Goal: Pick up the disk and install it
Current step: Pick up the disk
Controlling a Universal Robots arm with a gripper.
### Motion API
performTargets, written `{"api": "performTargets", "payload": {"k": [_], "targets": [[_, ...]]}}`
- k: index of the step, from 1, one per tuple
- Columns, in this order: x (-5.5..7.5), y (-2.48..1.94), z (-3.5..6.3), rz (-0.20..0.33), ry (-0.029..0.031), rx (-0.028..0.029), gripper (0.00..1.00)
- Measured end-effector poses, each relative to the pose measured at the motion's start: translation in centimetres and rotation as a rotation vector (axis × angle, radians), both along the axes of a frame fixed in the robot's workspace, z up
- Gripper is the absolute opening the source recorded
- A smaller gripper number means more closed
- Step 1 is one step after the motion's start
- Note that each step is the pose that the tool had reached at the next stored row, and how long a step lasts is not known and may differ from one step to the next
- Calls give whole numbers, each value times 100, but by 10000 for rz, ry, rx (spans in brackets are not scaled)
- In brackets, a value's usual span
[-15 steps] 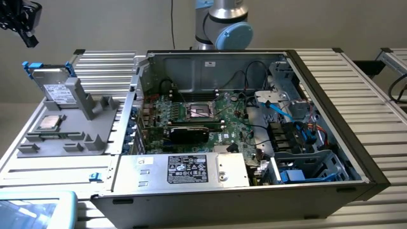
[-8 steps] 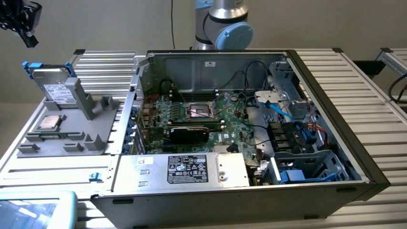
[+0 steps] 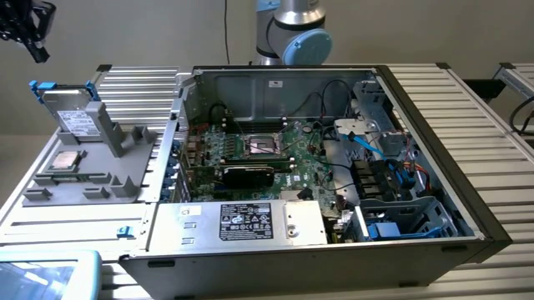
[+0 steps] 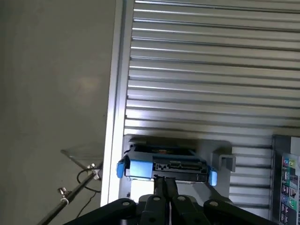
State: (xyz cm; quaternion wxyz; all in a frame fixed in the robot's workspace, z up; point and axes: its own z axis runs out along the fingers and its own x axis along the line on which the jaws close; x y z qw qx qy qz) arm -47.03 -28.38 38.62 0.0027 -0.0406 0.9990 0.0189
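Wrist view: my claw is pinched fully shut on nothing, hanging above the disk.

The disk stands on edge in a grey holder on the ribbed tabletop, its blue frame jutting out at both ends. The tabletop's long edge runs just beside the holder. In the exterior view there is open air between me and the disk's top edge, and the open computer case stands on the exterior view's right of the holder.

The disk is silver-grey with a white label, in a bright blue frame. The hand is black. The worktop is silver, striped with ridges. The holder is grey; the board green. A cable is blue.
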Motion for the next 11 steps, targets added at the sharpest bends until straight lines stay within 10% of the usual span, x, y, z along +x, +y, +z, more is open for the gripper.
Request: {"api": "performTargets", "payload": {"k": [11], "targets": [[0, 0, -14, 1999, -1, 0, 11]]}}
